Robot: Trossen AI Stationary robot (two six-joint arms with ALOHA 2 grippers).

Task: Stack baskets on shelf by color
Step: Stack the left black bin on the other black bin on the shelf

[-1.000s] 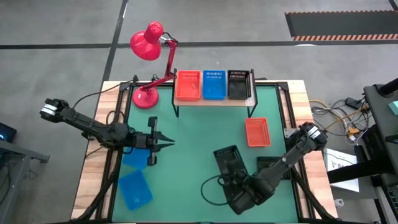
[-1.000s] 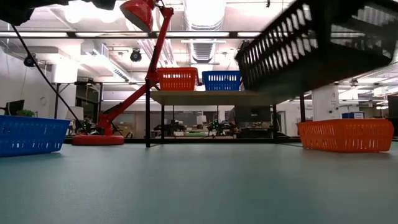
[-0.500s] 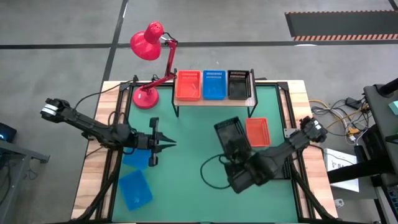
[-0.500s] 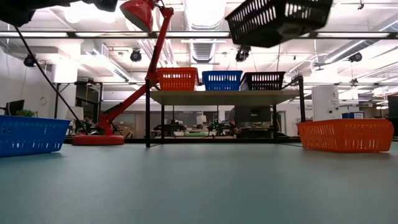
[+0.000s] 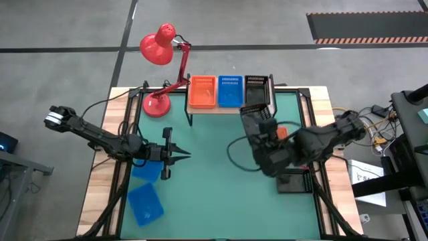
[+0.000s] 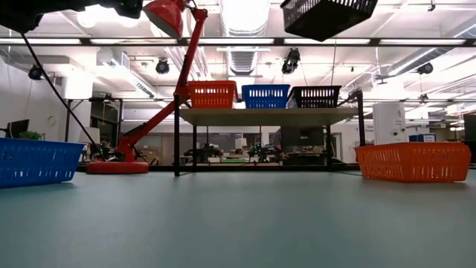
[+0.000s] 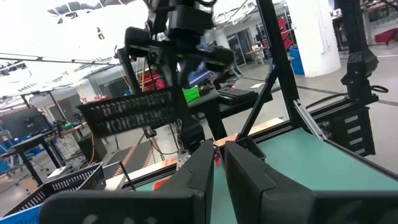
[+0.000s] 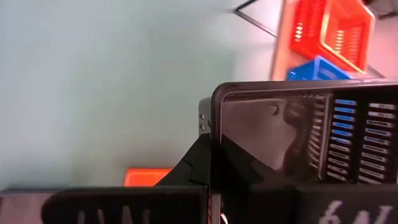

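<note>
The light-wood shelf stands at the table's far side. On it rest an orange-red basket, a blue basket and a black basket. My right gripper is shut on another black basket. This basket hangs high and just in front of the shelf's right end, and it also shows in the low view. My left gripper hovers left of centre, shut and with nothing between its fingers. My right gripper holds the black basket by a side wall's rim, near a corner. One finger is outside and the other inside the basket. The fingers slant down from the table's near right. The basket is lifted clear and tilted.
A red desk lamp stands left of the shelf. Two blue baskets lie at the near left. An orange-red basket lies right of centre, partly under my right arm. Another black basket lies near right.
My right gripper has risen and gone from the near side toward the shelf, carrying the black basket. The basket is now higher above the table and close in front of the shelf's right end.
</note>
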